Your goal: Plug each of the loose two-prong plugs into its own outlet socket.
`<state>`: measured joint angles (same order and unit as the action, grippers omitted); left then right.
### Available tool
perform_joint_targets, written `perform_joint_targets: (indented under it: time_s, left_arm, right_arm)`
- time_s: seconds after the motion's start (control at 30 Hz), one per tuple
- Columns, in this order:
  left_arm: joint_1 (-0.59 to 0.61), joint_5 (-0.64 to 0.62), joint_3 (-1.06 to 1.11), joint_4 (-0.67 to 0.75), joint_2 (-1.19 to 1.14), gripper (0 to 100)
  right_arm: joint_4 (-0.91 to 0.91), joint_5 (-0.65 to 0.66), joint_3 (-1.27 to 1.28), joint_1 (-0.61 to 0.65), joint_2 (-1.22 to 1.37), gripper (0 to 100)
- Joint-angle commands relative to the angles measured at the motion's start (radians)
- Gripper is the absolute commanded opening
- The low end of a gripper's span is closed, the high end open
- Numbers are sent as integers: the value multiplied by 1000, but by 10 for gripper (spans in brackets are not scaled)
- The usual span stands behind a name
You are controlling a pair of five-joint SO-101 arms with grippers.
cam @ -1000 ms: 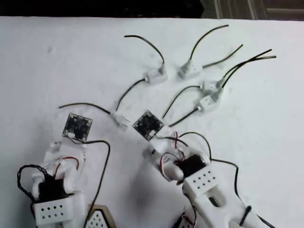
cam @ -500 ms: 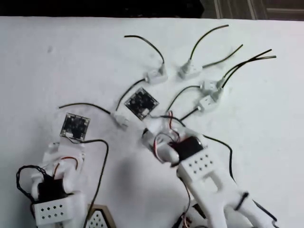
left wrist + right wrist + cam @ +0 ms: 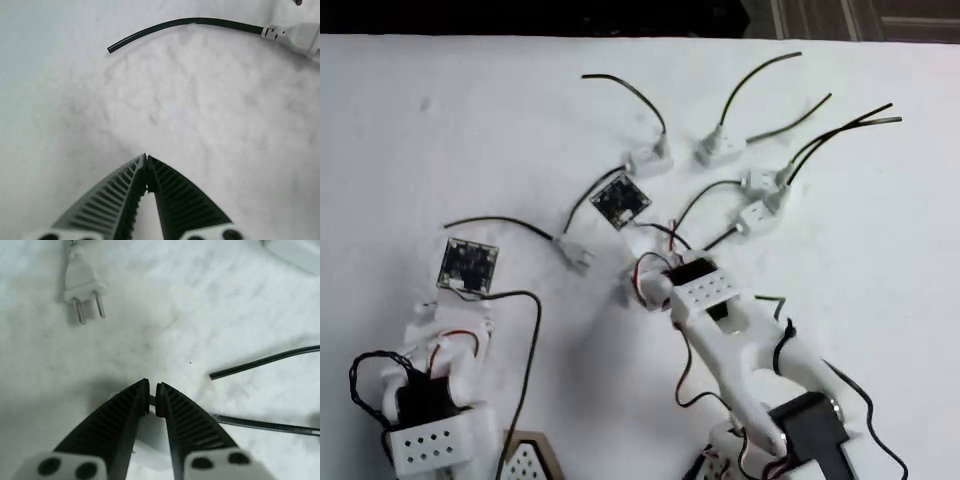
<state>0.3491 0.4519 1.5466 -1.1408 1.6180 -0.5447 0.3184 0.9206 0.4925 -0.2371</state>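
Legible lettering, labels, brand marks, numbers, signs: none. Checked on the plugs (image 3: 82, 282), the cords (image 3: 190, 22), the table (image 3: 420, 150) and the small circuit boards (image 3: 468, 264) on the arms. Any print on these is too small to make out.
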Motion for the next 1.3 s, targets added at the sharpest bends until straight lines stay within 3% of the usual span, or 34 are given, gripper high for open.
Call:
perform_joint_targets:
  time_s: [0.0, 0.17, 0.53, 0.83, 0.93, 1.03, 1.13, 1.27]
  left_arm:
    - [10, -12, -23, 21, 5, 24]
    - [10, -12, -23, 21, 5, 24]
    - [10, -12, -20, 21, 5, 24]
    - [10, -12, -20, 21, 5, 24]
    - [10, -12, -20, 21, 5, 24]
    - [10, -12, -20, 21, 5, 24]
    - [10, -12, -20, 21, 5, 24]
    - [10, -12, -20, 21, 5, 24]
  right_arm:
    - [-137, 18, 15, 4, -87, 15]
    - [-311, 97, 118, 62, -289, 17]
    - [-458, 163, 327, 61, -562, 17]
    - [-650, 212, 322, -1, -811, 17]
    - [-690, 242, 322, -77, -944, 22]
    - [-687, 218, 315, -142, -1044, 78]
    - [-693, 74, 279, -156, -1066, 182]
    - [-651, -11, 256, -153, -995, 173]
